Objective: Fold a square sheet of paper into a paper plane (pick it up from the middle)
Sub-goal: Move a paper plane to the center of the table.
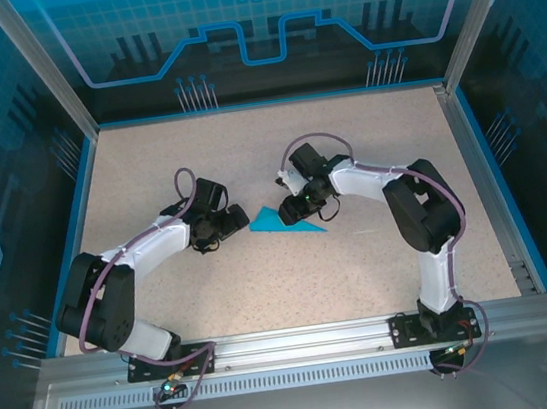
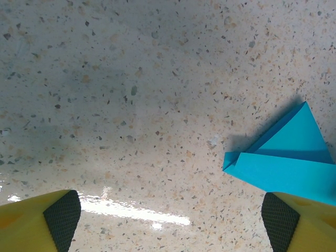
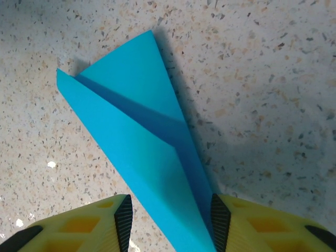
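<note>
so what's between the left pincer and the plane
Only a bare strip of table separates left pincer and plane, clearest in the top view.

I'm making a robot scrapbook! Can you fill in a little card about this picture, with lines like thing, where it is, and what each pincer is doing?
Thing: paper plane, teal-blue, folded to a point
Where: lying on the speckled table, between the two arms
Folds: creases and overlapping layers show
Left pincer: wide open, nothing between its fingers, plane beside one finger
Right pincer: part open, fingers on either side of the plane's narrow end, bare table showing in the gap on one side
</note>
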You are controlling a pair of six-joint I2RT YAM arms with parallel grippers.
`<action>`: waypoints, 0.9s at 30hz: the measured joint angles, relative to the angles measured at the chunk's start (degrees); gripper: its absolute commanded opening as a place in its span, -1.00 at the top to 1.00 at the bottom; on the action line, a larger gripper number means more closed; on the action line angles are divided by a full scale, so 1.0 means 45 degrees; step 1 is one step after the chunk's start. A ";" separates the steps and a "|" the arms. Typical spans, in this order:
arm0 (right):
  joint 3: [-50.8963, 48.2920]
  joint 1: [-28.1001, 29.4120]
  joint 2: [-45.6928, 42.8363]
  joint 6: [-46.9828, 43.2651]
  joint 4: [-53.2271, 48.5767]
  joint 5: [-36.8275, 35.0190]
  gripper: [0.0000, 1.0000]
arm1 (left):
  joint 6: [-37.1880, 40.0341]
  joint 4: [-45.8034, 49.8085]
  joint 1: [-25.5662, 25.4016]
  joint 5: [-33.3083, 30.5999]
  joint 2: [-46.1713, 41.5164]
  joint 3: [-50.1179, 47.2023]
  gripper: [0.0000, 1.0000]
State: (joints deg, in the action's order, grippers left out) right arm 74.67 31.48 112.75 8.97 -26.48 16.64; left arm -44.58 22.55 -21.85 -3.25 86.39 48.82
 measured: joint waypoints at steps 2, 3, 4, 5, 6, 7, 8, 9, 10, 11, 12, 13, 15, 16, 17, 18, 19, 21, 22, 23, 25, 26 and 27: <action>0.0015 0.0000 0.0083 -0.0005 -0.0024 0.0010 0.13 | 0.0000 0.0024 0.0000 0.0000 0.0000 0.0000 -0.88; 0.0015 0.0000 0.0102 -0.0019 -0.0029 0.0015 0.16 | 0.0000 0.0039 0.0000 0.0000 0.0000 0.0000 -0.88; 0.0015 0.0000 0.0107 -0.0039 -0.0024 0.0024 0.20 | 0.0000 0.0044 0.0000 0.0000 0.0000 0.0000 -0.88; 0.0015 0.0005 0.0107 -0.0068 -0.0024 0.0058 0.28 | 0.0000 0.0049 0.0000 0.0000 0.0000 0.0000 -0.88; 0.0015 0.0005 0.0107 -0.0126 -0.0019 0.0078 0.34 | 0.0000 0.0049 0.0000 0.0000 0.0000 0.0000 -0.88; 0.0015 0.0010 0.0107 -0.0160 -0.0019 0.0107 0.41 | 0.0000 0.0058 0.0000 0.0000 0.0000 0.0000 -0.88; 0.0015 0.0015 0.0107 -0.0204 -0.0024 0.0126 0.48 | 0.0000 0.0073 0.0000 0.0000 0.0000 0.0000 -0.88; 0.0015 0.0024 0.0107 -0.0267 -0.0015 0.0141 0.54 | 0.0000 0.0073 0.0000 0.0000 0.0000 0.0000 -0.88; 0.0015 0.0024 0.0107 -0.0316 -0.0019 0.0185 0.59 | 0.0000 0.0073 0.0000 0.0000 0.0000 0.0000 -0.88; 0.0010 0.0049 0.0107 -0.0345 -0.0024 0.0219 0.63 | 0.0000 0.0073 0.0000 0.0000 0.0000 0.0000 -0.88; 0.0010 0.0073 0.0107 -0.0403 -0.0024 0.0219 0.67 | 0.0000 0.0073 0.0000 0.0000 0.0000 0.0000 -0.88; 0.0005 0.0107 0.0107 -0.0461 -0.0019 0.0223 0.72 | 0.0000 0.0078 0.0000 0.0000 0.0000 0.0000 -0.88; 0.0000 0.0180 0.0102 -0.0573 -0.0024 0.0272 0.81 | 0.0000 0.0078 0.0000 0.0000 0.0000 0.0000 -0.89; 0.0000 0.0238 0.0097 -0.0612 -0.0024 0.0296 0.85 | 0.0000 0.0078 0.0000 0.0000 0.0000 0.0000 -0.89; -0.0019 0.0277 0.0083 -0.0627 -0.0024 0.0287 0.87 | 0.0000 0.0078 0.0000 0.0000 0.0000 0.0000 -0.89; -0.0039 0.0316 0.0058 -0.0631 -0.0024 0.0267 0.88 | 0.0000 0.0078 0.0000 0.0000 0.0000 0.0000 -0.89; -0.0092 0.0345 0.0000 -0.0627 -0.0010 0.0223 0.89 | 0.0000 0.0078 0.0000 0.0000 0.0000 0.0000 -0.89; -0.0282 0.0393 -0.0282 -0.0559 -0.0005 0.0058 0.90 | 0.0000 0.0083 0.0000 0.0000 0.0000 0.0000 -0.89; -0.0423 0.0398 -0.0539 -0.0466 0.0019 -0.0078 0.90 | 0.0000 0.0083 0.0000 0.0000 0.0000 0.0000 -0.89; -0.0554 0.0408 -0.0845 -0.0345 0.0049 -0.0267 0.90 | 0.0005 0.0087 0.0000 0.0000 0.0000 0.0005 -0.89; -0.0811 0.0418 -0.1545 -0.0107 0.0180 -0.0670 0.90 | 0.0010 0.0126 0.0000 0.0000 0.0000 0.0005 -0.89; -0.0962 0.0418 -0.2001 0.0063 0.0272 -0.0923 0.90 | 0.0015 0.0165 0.0000 0.0000 0.0000 0.0005 -0.89; -0.1083 0.0418 -0.2395 0.0199 0.0350 -0.1180 0.89 | 0.0019 0.0185 0.0000 0.0005 0.0000 0.0010 -0.89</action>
State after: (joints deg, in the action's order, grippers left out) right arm 69.80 33.36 101.97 9.87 -24.91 11.33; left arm -44.49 23.38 -21.85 -3.22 86.39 48.86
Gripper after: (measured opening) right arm 0.054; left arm 0.946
